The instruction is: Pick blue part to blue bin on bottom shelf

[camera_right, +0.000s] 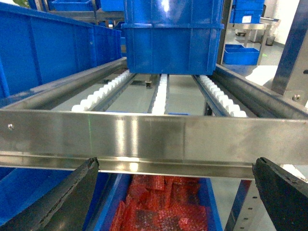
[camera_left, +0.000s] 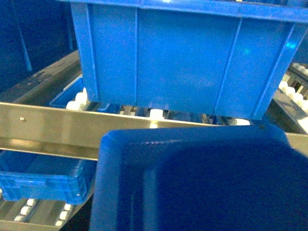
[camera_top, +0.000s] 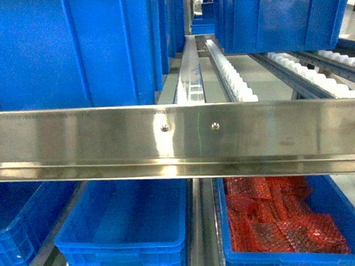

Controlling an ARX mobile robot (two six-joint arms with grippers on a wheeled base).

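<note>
A dark blue blocky shape with a raised edge, the blue part (camera_left: 202, 183), fills the lower left wrist view right at the camera. It hangs in front of the rack and hides my left gripper's fingers, which hold it. The blue bin (camera_top: 129, 227) stands with nothing in it on the bottom shelf (camera_top: 199, 229), below the steel rail, middle of the head view. My right gripper (camera_right: 173, 192) is open, its black fingers (camera_right: 62, 202) wide apart with nothing between them, in front of the rail and above the crate of red packets (camera_right: 163, 211). Only a black fingertip of my right gripper shows in the head view, at the lower right edge.
The upper level's steel front rail (camera_top: 178, 139) crosses the whole head view. Big blue crates (camera_top: 68, 49) sit on the upper roller tracks (camera_top: 234, 74). The crate with red packets (camera_top: 281, 223) stands right of the blue bin, and another blue crate (camera_top: 13, 223) stands left of it.
</note>
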